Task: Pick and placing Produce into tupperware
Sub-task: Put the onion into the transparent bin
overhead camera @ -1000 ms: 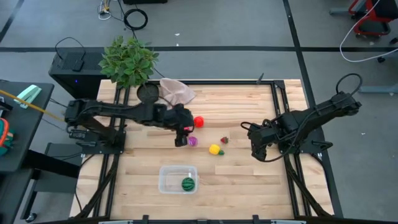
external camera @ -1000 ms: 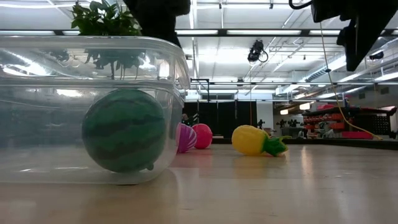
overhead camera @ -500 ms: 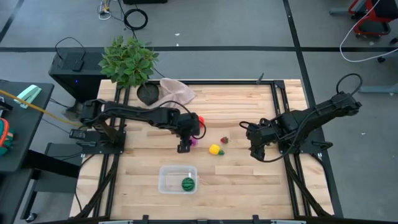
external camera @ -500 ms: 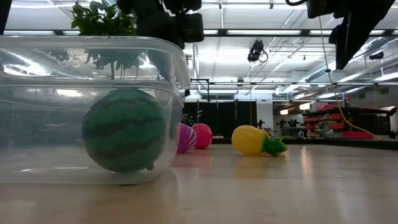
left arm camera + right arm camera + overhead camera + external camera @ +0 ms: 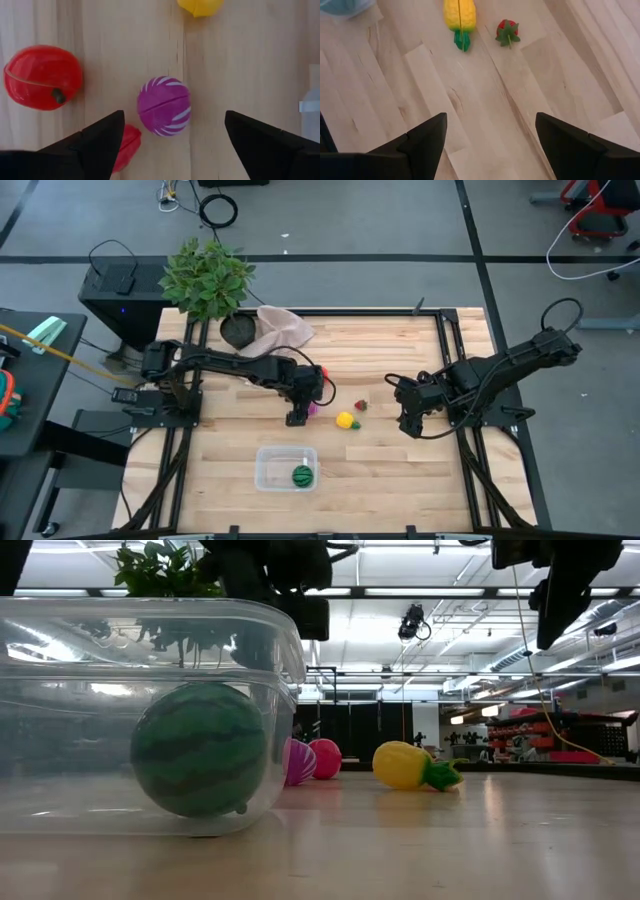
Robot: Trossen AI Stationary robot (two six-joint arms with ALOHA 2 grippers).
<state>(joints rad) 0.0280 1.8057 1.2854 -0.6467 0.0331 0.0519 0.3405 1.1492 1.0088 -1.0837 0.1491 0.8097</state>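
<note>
My left gripper (image 5: 299, 412) hangs open, pointing down over the purple striped ball (image 5: 164, 106); its fingers stand on either side of the ball without touching it. A red tomato-like fruit (image 5: 43, 84) and a smaller red piece (image 5: 126, 146) lie beside the ball on the table. The yellow pineapple (image 5: 345, 420) and a strawberry (image 5: 361, 406) lie farther right. The clear tub (image 5: 272, 465) sits near the table's near edge with the green striped ball (image 5: 301, 475) resting on its floor. My right gripper (image 5: 491, 120) is open, raised over bare wood right of the pineapple (image 5: 460, 20).
A potted plant (image 5: 208, 280) and a beige cloth (image 5: 282, 326) sit at the far left corner. Dark rails (image 5: 448, 350) frame the table. In the low view the tub's wall (image 5: 60, 710) fills the left, and bare wood lies right of the pineapple (image 5: 405, 765).
My left gripper has moved a little toward the table's right and near edges, coming over the purple ball, and has come lower. The fruits and the tub have stayed where they were.
</note>
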